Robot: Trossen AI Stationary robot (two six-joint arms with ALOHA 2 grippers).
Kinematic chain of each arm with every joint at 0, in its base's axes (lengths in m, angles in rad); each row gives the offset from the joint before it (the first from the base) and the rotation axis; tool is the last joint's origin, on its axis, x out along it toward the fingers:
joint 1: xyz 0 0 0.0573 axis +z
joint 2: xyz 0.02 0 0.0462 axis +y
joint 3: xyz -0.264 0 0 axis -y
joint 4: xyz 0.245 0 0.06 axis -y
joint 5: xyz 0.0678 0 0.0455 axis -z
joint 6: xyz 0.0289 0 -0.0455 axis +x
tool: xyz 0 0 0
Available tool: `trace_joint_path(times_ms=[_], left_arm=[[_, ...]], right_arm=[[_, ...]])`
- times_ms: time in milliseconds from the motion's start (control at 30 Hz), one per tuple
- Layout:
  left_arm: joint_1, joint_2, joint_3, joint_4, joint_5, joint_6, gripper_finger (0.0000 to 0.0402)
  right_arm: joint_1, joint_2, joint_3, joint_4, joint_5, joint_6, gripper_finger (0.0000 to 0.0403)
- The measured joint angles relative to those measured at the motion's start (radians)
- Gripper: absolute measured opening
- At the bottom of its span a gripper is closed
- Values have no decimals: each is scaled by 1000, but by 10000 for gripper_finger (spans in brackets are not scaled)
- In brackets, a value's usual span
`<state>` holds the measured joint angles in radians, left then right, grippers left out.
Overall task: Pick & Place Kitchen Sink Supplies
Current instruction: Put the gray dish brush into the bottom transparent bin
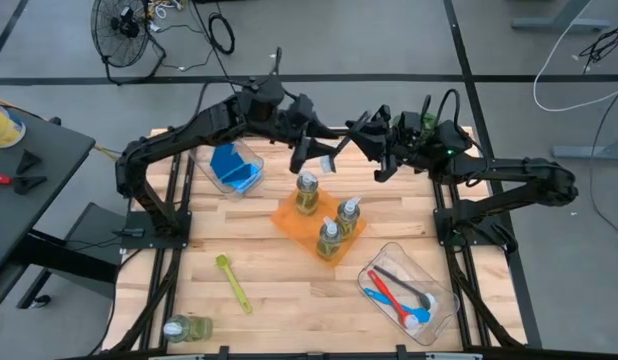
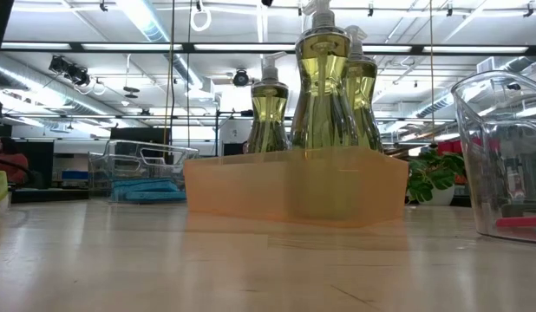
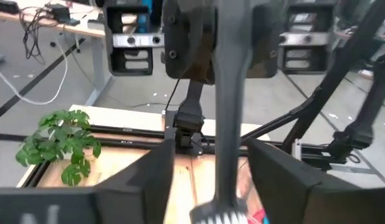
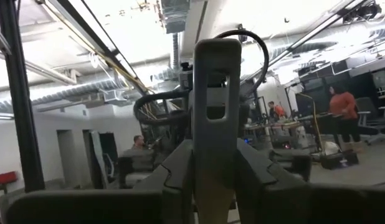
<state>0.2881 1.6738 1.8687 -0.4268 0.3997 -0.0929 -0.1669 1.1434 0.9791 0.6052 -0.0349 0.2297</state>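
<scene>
Starting left of the orange tray (image 1: 289, 218): one soap bottle (image 1: 187, 328) lay on its side at the near corner of the surface (image 1: 289, 300), the yellow-green brush (image 1: 232, 283) lay flat nearer the tray, and the blue sponges (image 1: 234, 167) sat in their clear bin (image 1: 251, 152) on the far side.

Both arms met in the air over the far side of the tray. The left gripper (image 3: 211, 180) had its fingers (image 3: 149, 180) spread well clear of the grey brush (image 3: 228, 124), gripping nothing. The brush ran between them, bristle head towards the left wrist. The right gripper (image 4: 214, 180) had its fingers pinched on the handle just below the hang hole, so it was carrying the brush.

My read is that the brush is light and stiff but the plastic is slick, and held that near its end it could swing. I'd go slow.

The three upright bottles (image 1: 329, 238) in the tray look top-heavy, so I'd pass high over their pumps. Right of the tray, the bin (image 1: 444, 300) with the red brush (image 1: 389, 292) and a blue one sat near the front edge, with clear air above it.
</scene>
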Motion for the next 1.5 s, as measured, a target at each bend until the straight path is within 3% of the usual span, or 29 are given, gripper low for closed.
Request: trace_joint_path(times_ms=[167,300,600,800,1200,1500], left_arm=[[27,-62,0,-19,58,0,266],[47,-117,0,-17,62,1,285],[86,-194,0,-21,62,0,280],[91,-199,0,-24,56,0,280],[91,-197,0,-30,-22,-92,280],[90,-197,0,-103,-22,-106,280]], right_arm=[[0,-47,0,-71,-6,27,75],[0,-96,1,-160,-46,102,75],[3,-189,1,-381,-355,342,75],[40,-216,1,-457,-480,355,75],[160,-279,1,-672,-587,278,75],[318,-288,1,-845,-585,261,75]])
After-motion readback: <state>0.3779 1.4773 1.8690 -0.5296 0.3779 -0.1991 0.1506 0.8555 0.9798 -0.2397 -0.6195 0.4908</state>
